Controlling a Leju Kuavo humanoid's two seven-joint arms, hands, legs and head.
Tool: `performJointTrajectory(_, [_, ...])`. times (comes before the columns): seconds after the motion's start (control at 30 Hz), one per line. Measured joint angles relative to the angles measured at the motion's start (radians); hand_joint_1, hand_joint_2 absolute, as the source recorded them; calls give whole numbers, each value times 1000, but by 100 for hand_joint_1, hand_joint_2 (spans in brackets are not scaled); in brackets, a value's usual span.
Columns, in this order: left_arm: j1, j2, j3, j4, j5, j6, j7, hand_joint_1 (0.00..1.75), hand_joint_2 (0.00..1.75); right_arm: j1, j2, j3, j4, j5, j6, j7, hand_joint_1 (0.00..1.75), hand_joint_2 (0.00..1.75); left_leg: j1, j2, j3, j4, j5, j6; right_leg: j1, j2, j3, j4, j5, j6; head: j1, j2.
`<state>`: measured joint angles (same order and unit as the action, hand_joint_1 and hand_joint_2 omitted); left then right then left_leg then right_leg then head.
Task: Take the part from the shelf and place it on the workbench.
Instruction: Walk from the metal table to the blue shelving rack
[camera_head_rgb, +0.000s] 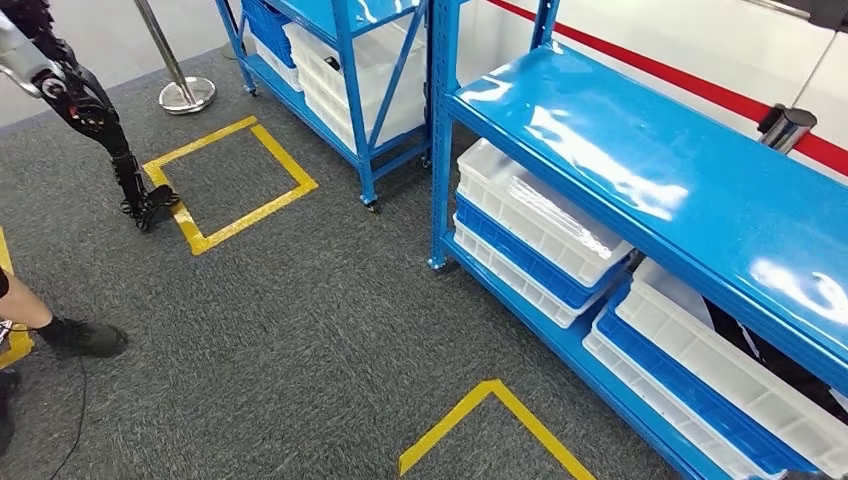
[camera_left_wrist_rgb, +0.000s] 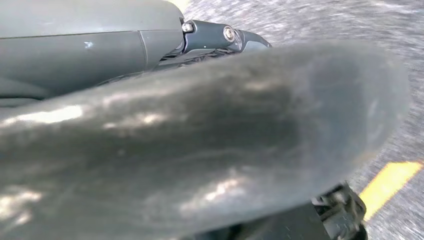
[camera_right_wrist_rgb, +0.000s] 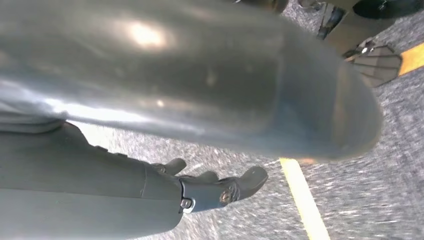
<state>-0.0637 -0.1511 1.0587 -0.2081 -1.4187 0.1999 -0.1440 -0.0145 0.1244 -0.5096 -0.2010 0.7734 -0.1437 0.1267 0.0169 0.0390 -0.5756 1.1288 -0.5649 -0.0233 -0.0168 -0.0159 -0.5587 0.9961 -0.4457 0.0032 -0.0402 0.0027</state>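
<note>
Both hands hang empty: left hand (camera_left_wrist_rgb: 220, 37), right hand (camera_right_wrist_rgb: 220, 187), fingers loose. I approach shelf (camera_head_rgb: 640, 170); risk: clipping post, part unseen among bins (camera_head_rgb: 540, 215).

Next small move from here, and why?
Probably turn and step right, toward the blue shelf: it sits off to the right, no part is in view yet, the left hand hangs low over the carpet, and the right hand holds nothing.

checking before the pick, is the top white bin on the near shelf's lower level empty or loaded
Cannot tell: the blue shelf hides most of the top white bin; the visible strip doesn't settle it.
</note>
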Motion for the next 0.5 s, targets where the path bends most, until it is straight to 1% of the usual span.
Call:
performJointTrajectory(0.03, [1,0,0,0,0,0,0,0,0,0,0,0,0,1,0,0,0,0,0,-25,-33,68,-35,0,1,13,1,0,0,-4,-2,0])
performJointTrajectory(0.07, [1,0,0,0,0,0,0,0,0,0,0,0,0,1,1,1,0,0,0,-37,-65,129,-58,-1,3,27,1,1,0,-6,-2,0])
performJointTrajectory(0.1, [2,0,0,0,0,0,1,0,0,0,0,0,0,1,2,1,0,0,1,-41,-88,164,-64,-2,5,43,2,1,-1,-6,-2,0])
performJointTrajectory(0.13, [3,0,0,0,0,-1,1,0,0,1,0,0,0,2,2,1,0,0,1,-43,-93,162,-47,-1,5,59,4,2,-1,-6,-2,0])
performJointTrajectory(0.17, [4,0,0,0,0,-1,1,0,0,2,0,0,0,2,3,1,0,0,2,-46,-80,123,-12,-1,6,75,6,3,-2,-6,-2,0])
performJointTrajectory(0.2, [4,0,0,0,-1,-1,1,0,0,2,0,0,0,2,4,1,0,0,5,-57,-53,55,33,0,5,91,9,4,-4,-5,-2,0])
performJointTrajectory(0.23, [4,0,0,0,-2,-1,1,0,0,2,0,0,0,3,5,1,0,0,8,-78,-25,-12,65,0,7,105,9,7,-6,-1,-2,0])
performJointTrajectory(0.27, [4,0,0,0,-2,-1,0,0,0,1,1,0,0,4,6,1,0,0,10,-95,-4,-62,86,2,8,117,7,10,-8,4,-2,0])
performJointTrajectory(0.3, [4,-1,0,0,-3,-1,0,0,0,1,1,0,0,6,6,1,0,0,9,-107,7,-91,93,5,8,126,4,11,-9,10,-2,0])
performJointTrajectory(0.33, [3,-1,0,1,-3,-1,-1,0,0,2,1,0,0,7,7,1,0,0,7,-109,9,-96,90,9,8,134,-2,11,-9,16,-2,0])
performJointTrajectory(0.37, [2,-1,0,1,-3,-1,-1,0,0,3,0,0,0,8,7,1,0,0,4,-98,8,-98,92,16,5,142,-8,8,-7,22,-2,0])
performJointTrajectory(0.4, [1,-1,0,1,-3,-1,-1,0,0,5,0,0,0,9,7,1,0,0,4,-89,9,-102,95,23,3,142,-13,10,-8,27,-2,0])
performJointTrajectory(0.43, [0,-1,0,0,-3,-1,0,0,0,7,-1,0,0,9,7,1,0,0,4,-79,10,-106,98,30,4,126,-21,20,-13,30,-1,0])
performJointTrajectory(0.47, [0,-1,0,0,-3,-1,0,0,0,6,-2,0,0,9,7,1,0,0,5,-68,11,-111,100,37,5,102,-37,49,-28,31,1,0])
performJointTrajectory(0.5, [-1,-1,0,0,-3,-2,1,0,0,5,-3,-1,0,10,7,1,0,0,5,-56,11,-113,102,42,6,72,-63,99,-51,28,3,0])
